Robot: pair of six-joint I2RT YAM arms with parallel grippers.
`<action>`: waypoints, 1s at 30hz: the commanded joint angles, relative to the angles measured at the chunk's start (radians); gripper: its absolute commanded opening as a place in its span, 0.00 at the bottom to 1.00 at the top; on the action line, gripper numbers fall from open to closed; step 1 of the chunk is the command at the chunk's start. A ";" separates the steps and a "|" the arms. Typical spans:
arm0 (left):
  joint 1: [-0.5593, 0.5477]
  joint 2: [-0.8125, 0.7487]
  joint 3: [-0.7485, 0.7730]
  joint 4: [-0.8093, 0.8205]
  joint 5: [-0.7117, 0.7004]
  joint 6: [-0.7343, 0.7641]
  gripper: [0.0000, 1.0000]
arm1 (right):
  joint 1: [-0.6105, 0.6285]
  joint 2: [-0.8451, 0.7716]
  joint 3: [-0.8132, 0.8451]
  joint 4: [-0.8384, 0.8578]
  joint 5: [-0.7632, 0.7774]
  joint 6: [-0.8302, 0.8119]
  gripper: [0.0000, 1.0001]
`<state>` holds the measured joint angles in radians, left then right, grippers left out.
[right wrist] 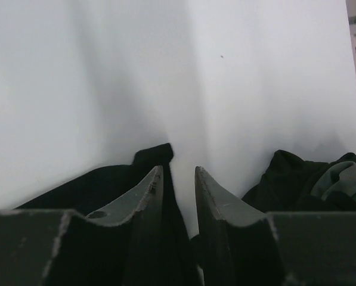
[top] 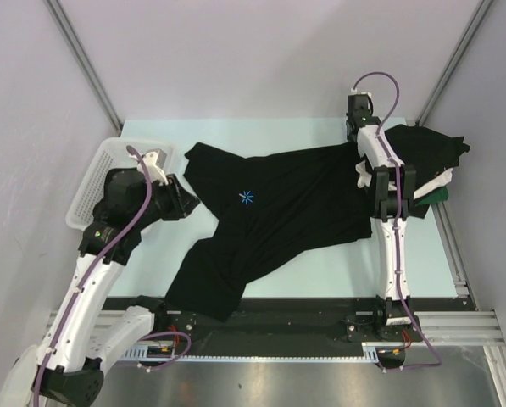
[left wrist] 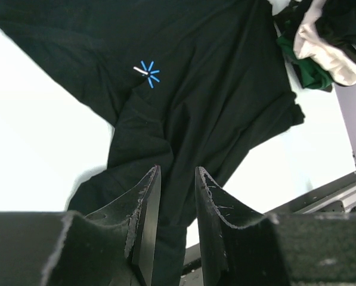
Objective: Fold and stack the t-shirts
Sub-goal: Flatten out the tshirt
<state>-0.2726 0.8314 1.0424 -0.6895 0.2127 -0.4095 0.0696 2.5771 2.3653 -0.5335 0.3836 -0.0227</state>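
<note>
Fingers (left wrist: 143, 208) of the left gripper (left wrist: 177, 173) stand narrowly parted; we can see through the gap and find nothing pinched. The right gripper (right wrist: 178, 173) shows the same narrow opening, also empty, with a black cloth corner lying just beyond and beneath its tips.

We note the black t-shirt (top: 295, 199) spread chest-up but rumpled across the middle of the table (top: 337, 263). One end lies by the left gripper, the other beside the heap of shirts (top: 426, 148) at the right edge, which shows black, white and green cloth. One lobe trails to the table's near edge. A white mesh basket (top: 91, 182) stands at the left.

In our judgement the cloth is light, limp and quick to crease, and it will sag from any single hold. We advise pinching two corners of one edge, hem or shoulders, so that it hangs flat.

Markings: a small blue starburst (top: 247, 198) on the chest. No legible writing or brand found.
</note>
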 commanded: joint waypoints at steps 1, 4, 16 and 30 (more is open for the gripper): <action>0.004 0.024 -0.070 0.155 -0.030 -0.018 0.35 | 0.045 -0.184 0.011 0.035 -0.006 0.001 0.33; 0.001 0.076 -0.131 0.212 -0.062 -0.046 0.35 | 0.094 -0.312 -0.037 0.014 -0.002 -0.002 0.33; -0.115 0.368 -0.231 0.490 -0.102 -0.104 0.34 | 0.253 -0.897 -0.633 0.027 -0.058 0.090 0.36; -0.162 0.664 -0.090 0.522 -0.171 -0.008 0.35 | 0.274 -1.155 -0.778 -0.091 -0.110 0.093 0.37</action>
<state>-0.4282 1.4643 0.8772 -0.2176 0.0822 -0.4637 0.3302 1.5158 1.5898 -0.5949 0.2935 0.0525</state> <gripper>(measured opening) 0.350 0.367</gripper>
